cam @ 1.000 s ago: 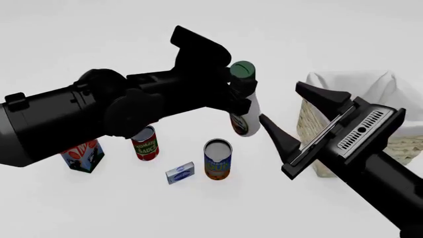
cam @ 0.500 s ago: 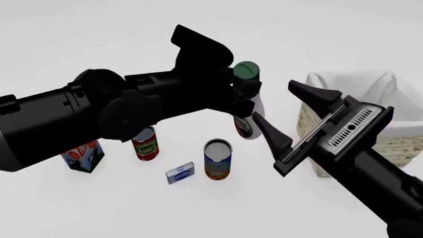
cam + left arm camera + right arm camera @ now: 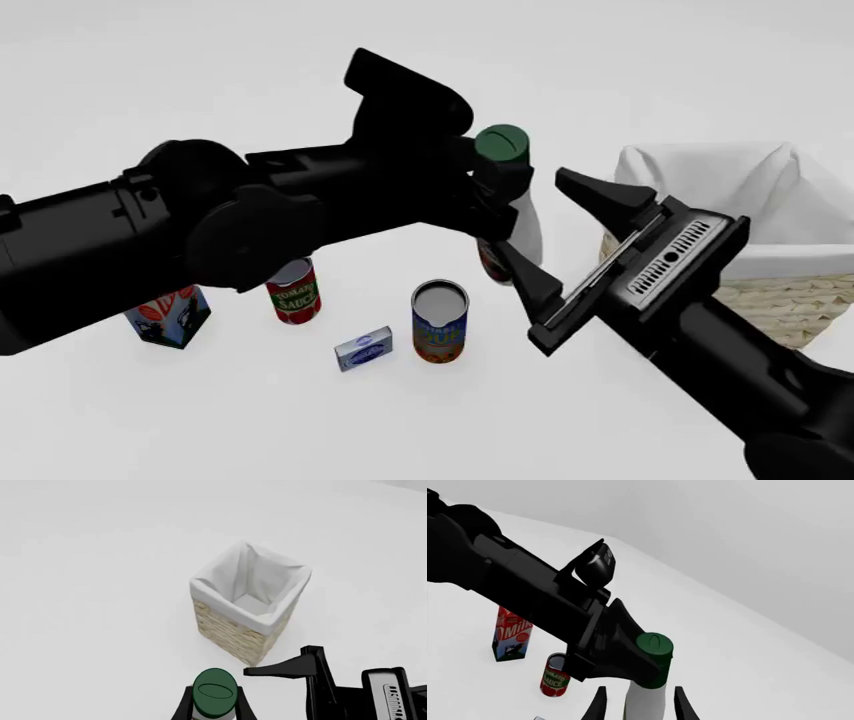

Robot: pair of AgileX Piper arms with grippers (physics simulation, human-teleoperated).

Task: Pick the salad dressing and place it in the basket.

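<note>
Your left gripper point(image 3: 497, 195) had its jaws clamped on the neck of the salad dressing point(image 3: 514, 200), holding the bottle upright and clear of the counter point(image 3: 200, 420), its dark green cap point(image 3: 215, 692) uppermost. On the label only green and red patches showed; no words could be read.

Your right gripper point(image 3: 561, 250) came in low from the right with its jaws spread wide apart, 1 finger above and 1 below, just beside the bottle's lower half. In the right wrist view the 2 fingertips point(image 3: 598, 705) stood either side of the white body; contact could not be told.

The basket point(image 3: 781, 290) sat to the right, behind your right arm, its white lining point(image 3: 253, 587) folded over the rim and its mouth open upward, with bare counter all around it in the left wrist view.

Below the left arm stood a red can point(image 3: 294, 290) reading "SAUCE", a blue-and-orange can point(image 3: 441, 322) with its top open, a small blue-and-white box point(image 3: 363, 348), and a carton point(image 3: 511, 637) lettered "MILK", all apart from one another.
</note>
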